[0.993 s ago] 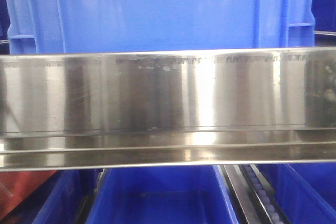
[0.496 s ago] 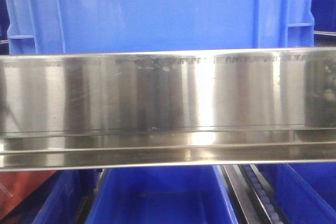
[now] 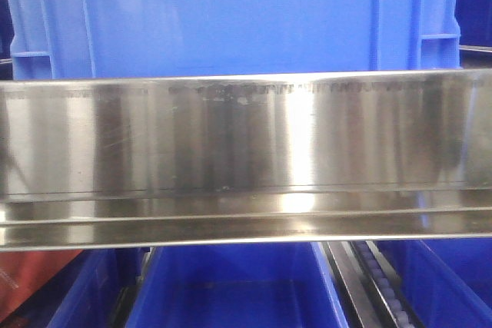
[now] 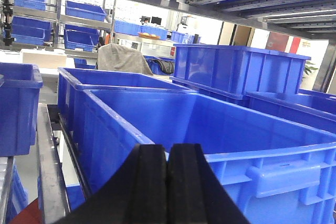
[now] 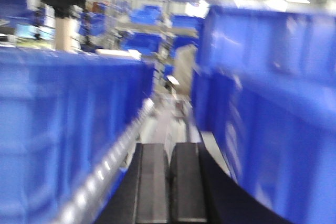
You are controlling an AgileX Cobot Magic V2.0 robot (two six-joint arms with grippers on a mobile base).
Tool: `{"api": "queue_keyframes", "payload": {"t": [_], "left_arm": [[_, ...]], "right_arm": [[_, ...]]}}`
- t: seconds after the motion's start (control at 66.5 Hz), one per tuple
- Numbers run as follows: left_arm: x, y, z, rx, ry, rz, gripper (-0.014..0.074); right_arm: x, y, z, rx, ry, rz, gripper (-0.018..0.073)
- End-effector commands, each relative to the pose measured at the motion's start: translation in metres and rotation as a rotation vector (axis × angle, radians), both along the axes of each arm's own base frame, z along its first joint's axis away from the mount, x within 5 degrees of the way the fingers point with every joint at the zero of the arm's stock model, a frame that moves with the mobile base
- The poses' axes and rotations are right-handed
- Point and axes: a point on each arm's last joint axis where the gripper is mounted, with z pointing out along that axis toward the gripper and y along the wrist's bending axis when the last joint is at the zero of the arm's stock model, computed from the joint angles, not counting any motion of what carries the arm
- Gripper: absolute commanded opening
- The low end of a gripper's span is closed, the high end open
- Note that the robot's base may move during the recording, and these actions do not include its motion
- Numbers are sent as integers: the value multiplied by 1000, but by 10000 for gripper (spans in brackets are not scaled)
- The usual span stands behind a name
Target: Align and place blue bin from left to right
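Note:
A large blue bin (image 3: 231, 17) fills the top of the front view, standing behind a steel rail (image 3: 246, 136). Neither gripper shows in that view. In the left wrist view my left gripper (image 4: 168, 149) is shut with nothing between its black fingers, just short of the near corner of an open blue bin (image 4: 220, 129). The right wrist view is blurred. There my right gripper (image 5: 169, 148) is shut and holds nothing, pointing down a narrow lane between a blue bin on the left (image 5: 58, 124) and a taller blue bin on the right (image 5: 273, 98).
More blue bins (image 3: 231, 289) sit on the lower level under the rail, beside a roller track (image 3: 377, 282). Behind the near bin stand further bins (image 4: 236, 69) and shelving with bins (image 4: 84, 11). A roller rail (image 5: 105, 177) edges the left bin.
Bin and rail stay put in the front view. Only the dark reflections at the right end of the steel rail have shifted slightly.

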Motion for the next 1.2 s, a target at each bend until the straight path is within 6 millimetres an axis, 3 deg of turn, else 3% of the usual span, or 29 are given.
{"api": "queue_keyframes", "payload": {"t": [0.0, 0.331, 1.188], "left_arm": [[-2, 0, 2, -5, -24, -13, -111], [-2, 0, 2, -5, -24, -13, -111], [-2, 0, 2, -5, -24, -13, -111]], "right_arm": [[-2, -2, -17, 28, 1, -26, -166], [-4, -5, -64, 23, 33, -57, -166], [-5, -1, -64, 14, 42, 7, -166]]}}
